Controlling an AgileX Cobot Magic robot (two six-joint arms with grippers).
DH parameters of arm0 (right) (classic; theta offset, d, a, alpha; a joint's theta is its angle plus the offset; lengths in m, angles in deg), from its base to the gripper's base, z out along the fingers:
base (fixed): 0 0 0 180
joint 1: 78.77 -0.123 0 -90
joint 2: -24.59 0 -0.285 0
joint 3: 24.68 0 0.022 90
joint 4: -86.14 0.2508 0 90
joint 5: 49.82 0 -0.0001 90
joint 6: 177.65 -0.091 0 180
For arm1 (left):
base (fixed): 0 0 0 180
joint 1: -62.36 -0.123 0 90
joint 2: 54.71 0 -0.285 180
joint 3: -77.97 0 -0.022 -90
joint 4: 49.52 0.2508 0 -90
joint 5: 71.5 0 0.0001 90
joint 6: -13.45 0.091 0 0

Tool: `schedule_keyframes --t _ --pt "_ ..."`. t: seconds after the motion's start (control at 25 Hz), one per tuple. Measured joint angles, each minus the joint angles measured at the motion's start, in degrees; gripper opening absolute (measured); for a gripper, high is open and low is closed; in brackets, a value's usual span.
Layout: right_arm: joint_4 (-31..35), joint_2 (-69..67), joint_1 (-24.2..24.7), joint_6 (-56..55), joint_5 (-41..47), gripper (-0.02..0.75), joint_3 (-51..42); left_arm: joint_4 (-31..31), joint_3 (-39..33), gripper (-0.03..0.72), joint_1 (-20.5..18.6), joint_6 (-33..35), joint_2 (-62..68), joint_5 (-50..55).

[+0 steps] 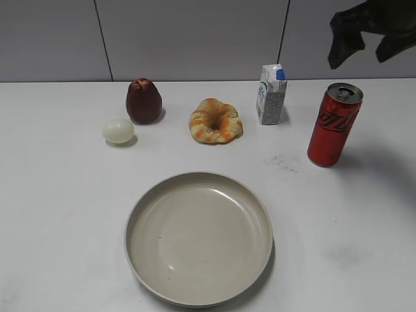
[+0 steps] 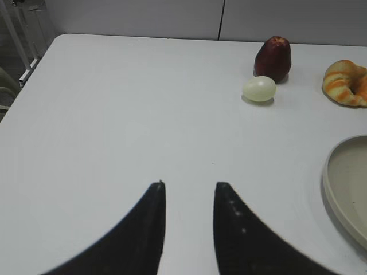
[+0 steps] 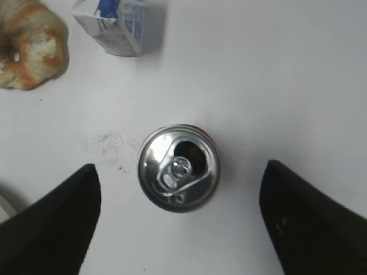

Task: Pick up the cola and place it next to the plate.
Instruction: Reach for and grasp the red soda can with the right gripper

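Note:
The cola (image 1: 334, 125), a tall red can with a silver top, stands upright on the white table at the right. The right wrist view looks straight down on its opened silver top (image 3: 179, 168). My right gripper (image 1: 365, 45) hangs open in the air above the can, its fingers (image 3: 180, 172) spread wide on either side and not touching it. The beige plate (image 1: 198, 292) lies at the front centre; its rim shows in the left wrist view (image 2: 330, 189). My left gripper (image 2: 189, 186) is open and empty over bare table at the left.
A white-and-blue milk carton (image 1: 272, 95) stands just left of the cola. A bread ring (image 1: 216, 121), a dark red fruit (image 1: 143, 101) and a pale egg (image 1: 117, 130) sit in a row behind the plate. A wall runs along the table's far edge.

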Motion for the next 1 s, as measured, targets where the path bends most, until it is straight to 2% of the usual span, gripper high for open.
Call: schedule_keyframes --t 0.4,0.56,0.68,0.84,1.0 --pt "-5.68 -5.65 -1.43 -2.67 1.32 0.657 0.33 -0.05 0.0 0.23 0.0 0.0 0.0 0.0" --pt "-5.54 -7.45 -1.43 -3.12 1.27 0.648 0.33 -0.05 0.0 0.23 0.0 0.0 0.0 0.0" --pt "-3.89 -9.04 -1.43 -3.19 1.27 0.609 0.33 -0.05 0.0 0.23 0.0 0.0 0.0 0.0" --pt "-3.6 -9.91 -1.47 -3.19 0.99 0.513 0.33 -0.05 0.0 0.23 0.0 0.0 0.0 0.0" --pt "-3.6 -9.91 -1.47 -3.19 1.1 0.512 0.88 -0.05 0.0 0.23 0.0 0.0 0.0 0.0"
